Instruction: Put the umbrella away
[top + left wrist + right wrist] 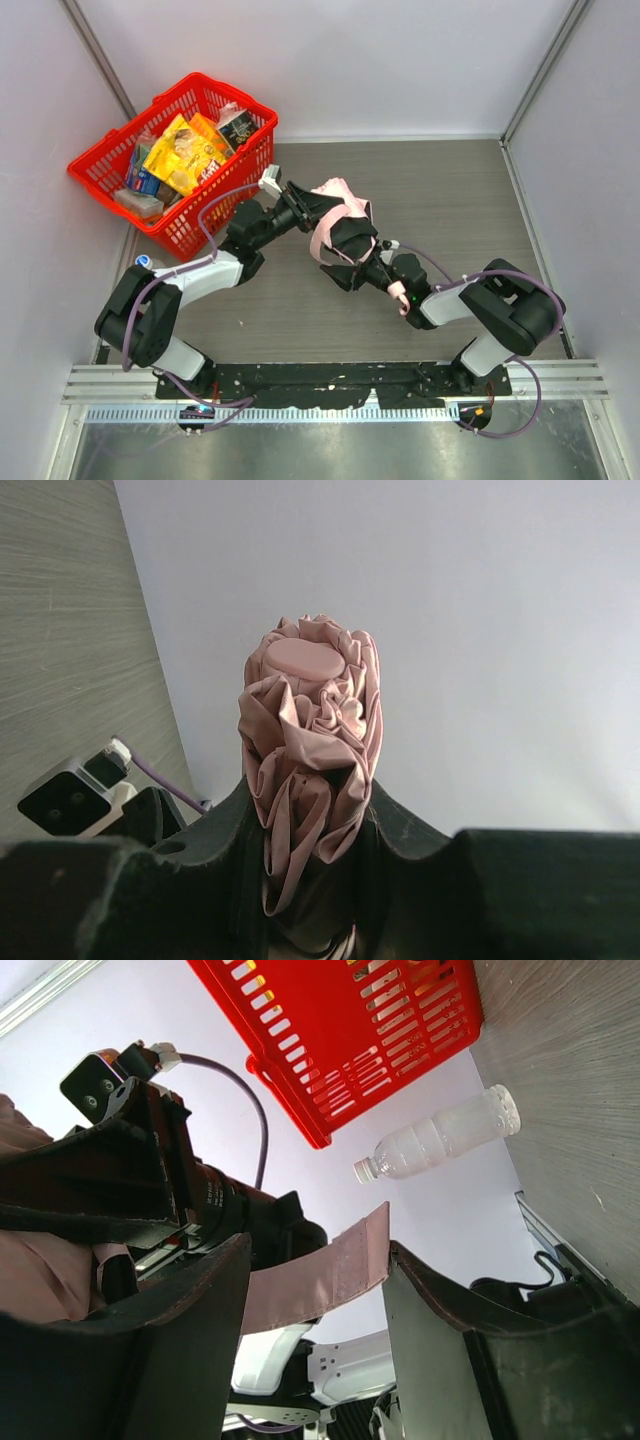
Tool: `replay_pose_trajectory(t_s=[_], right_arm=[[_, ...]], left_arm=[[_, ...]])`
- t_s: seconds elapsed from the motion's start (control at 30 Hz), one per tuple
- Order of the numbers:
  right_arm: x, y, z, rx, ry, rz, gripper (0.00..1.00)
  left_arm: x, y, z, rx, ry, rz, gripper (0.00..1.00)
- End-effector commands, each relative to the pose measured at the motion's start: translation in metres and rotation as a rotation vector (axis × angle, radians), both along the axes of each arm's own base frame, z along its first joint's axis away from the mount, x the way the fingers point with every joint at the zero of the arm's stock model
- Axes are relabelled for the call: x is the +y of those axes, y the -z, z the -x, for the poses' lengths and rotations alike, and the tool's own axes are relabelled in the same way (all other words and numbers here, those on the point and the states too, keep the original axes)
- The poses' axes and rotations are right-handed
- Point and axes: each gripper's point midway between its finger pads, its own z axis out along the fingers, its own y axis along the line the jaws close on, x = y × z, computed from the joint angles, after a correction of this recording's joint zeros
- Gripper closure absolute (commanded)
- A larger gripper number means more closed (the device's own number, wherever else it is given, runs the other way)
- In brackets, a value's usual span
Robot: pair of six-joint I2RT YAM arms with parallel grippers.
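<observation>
The pale pink umbrella is folded into a crumpled bundle and held above the table's middle. My left gripper is shut on it. In the left wrist view the bundle stands up between the jaws of the left gripper, its flat pink end cap on top. My right gripper is just right of and below the bundle, jaws partly open. In the right wrist view the umbrella's flat pink strap lies across the gap of the right gripper and touches the right finger. The shaft and handle are hidden.
A red basket full of snack packets stands at the far left and shows in the right wrist view. A clear plastic bottle stands beside it at the left wall. Walls close in the back and both sides.
</observation>
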Motion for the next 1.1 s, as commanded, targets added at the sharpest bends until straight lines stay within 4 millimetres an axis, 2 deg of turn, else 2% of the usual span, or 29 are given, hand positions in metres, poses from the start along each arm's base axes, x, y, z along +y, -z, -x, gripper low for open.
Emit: replay_pose_trajectory(t_s=[0.0, 0.23, 0.43, 0.63, 0.73, 0.77, 0.8, 0.83, 0.87, 0.9, 0.93, 0.97, 1.07], right_arm=[[0.002, -0.040, -0.002, 0.111, 0.002, -0.210, 0.41], [0.000, -0.026, 0.011, 0.134, -0.017, -0.184, 0.37], [-0.003, -0.033, 0.014, 0.124, -0.016, -0.211, 0.44], [-0.007, -0.031, 0.010, 0.119, 0.020, -0.226, 0.62], [-0.004, -0.035, 0.007, 0.101, 0.014, -0.253, 0.79], [-0.004, -0.038, 0.006, 0.093, 0.012, -0.274, 0.81], [-0.004, -0.034, 0.004, 0.102, 0.020, -0.276, 0.88], [-0.006, -0.041, 0.004, 0.077, 0.021, -0.305, 0.98], [-0.008, -0.037, 0.001, 0.078, 0.041, -0.308, 0.99], [-0.011, -0.044, 0.000, 0.045, 0.056, -0.335, 0.99], [-0.014, -0.037, -0.002, 0.040, 0.076, -0.320, 0.99], [-0.017, -0.042, -0.004, 0.013, 0.092, -0.334, 0.99], [-0.029, -0.041, -0.015, -0.099, 0.139, -0.259, 0.99]], left_arm=[[0.009, -0.059, 0.007, -0.140, -0.034, 0.133, 1.00], [0.008, -0.071, 0.006, -0.167, -0.030, 0.138, 1.00], [0.008, -0.070, 0.007, -0.168, -0.031, 0.121, 1.00], [0.009, -0.068, 0.013, -0.163, -0.024, 0.119, 1.00], [0.011, -0.061, 0.016, -0.144, -0.029, 0.109, 1.00], [0.011, -0.059, 0.018, -0.137, -0.025, 0.105, 1.00], [0.011, -0.057, 0.018, -0.131, -0.026, 0.101, 1.00], [0.012, -0.055, 0.018, -0.126, -0.028, 0.097, 1.00], [0.013, -0.055, 0.021, -0.126, -0.023, 0.099, 1.00], [0.013, -0.054, 0.022, -0.123, -0.020, 0.097, 1.00], [0.013, -0.053, 0.024, -0.122, -0.015, 0.096, 1.00], [0.014, -0.049, 0.024, -0.111, -0.018, 0.091, 1.00], [0.013, -0.037, 0.030, -0.080, 0.007, 0.062, 1.00]])
